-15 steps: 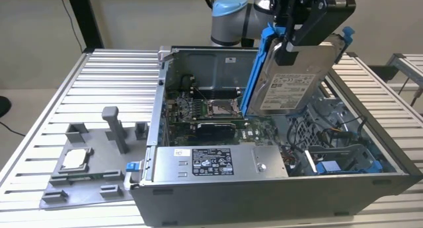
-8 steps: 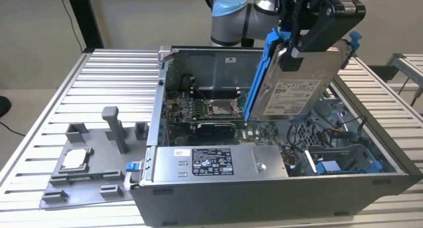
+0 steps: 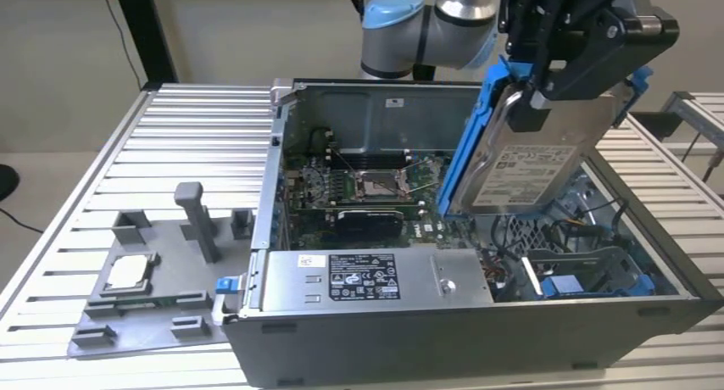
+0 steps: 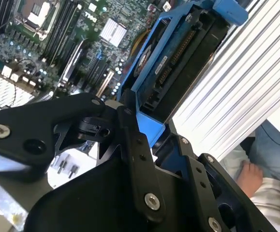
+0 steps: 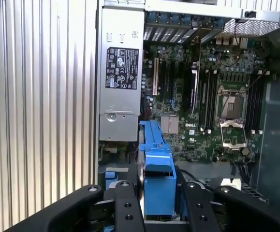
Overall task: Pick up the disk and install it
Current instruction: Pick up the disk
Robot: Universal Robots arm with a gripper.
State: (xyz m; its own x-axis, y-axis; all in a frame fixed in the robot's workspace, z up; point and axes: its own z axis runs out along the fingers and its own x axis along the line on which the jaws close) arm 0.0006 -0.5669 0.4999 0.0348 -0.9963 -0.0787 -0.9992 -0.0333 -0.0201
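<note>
Nearest the lens in both wrist views are my own black fingers (image 5: 125, 208), pressed together on the blue carrier frame (image 5: 158, 166) of the disk (image 3: 531, 157), one on each flat side. My gripper (image 3: 557, 86) sits in the upper right of the exterior view and pinches the disk by its upper end. The drive hangs below it, nearly upright and slightly tilted, with its white label facing that camera.

The disk's lower end is over the open computer case (image 3: 476, 335), above the right edge of the motherboard (image 3: 362, 186) and behind the power supply (image 3: 362, 275). From here it looks clear of both, though I cannot tell by how much.

I judge this to be the carry toward the seat — the disk is lifted but not yet installed. The blue-trimmed drive bay (image 3: 577, 280) at the lower right of the exterior view seems the likely place, well below the disk.

- **Grip:** all the weight hangs under one held end, so the grip should stay firm and any travel slow, to stop the drive swinging.
- **Clearance:** the lower corner should stay away from the board and the cables (image 3: 504, 267) beside the bay.
- **Alignment:** the carrier's edges should be square to the bay before anything touches.

A person's hand (image 4: 248, 176) rests beyond the slatted table (image 4: 236, 82) in the second wrist view, which is worth minding.
</note>
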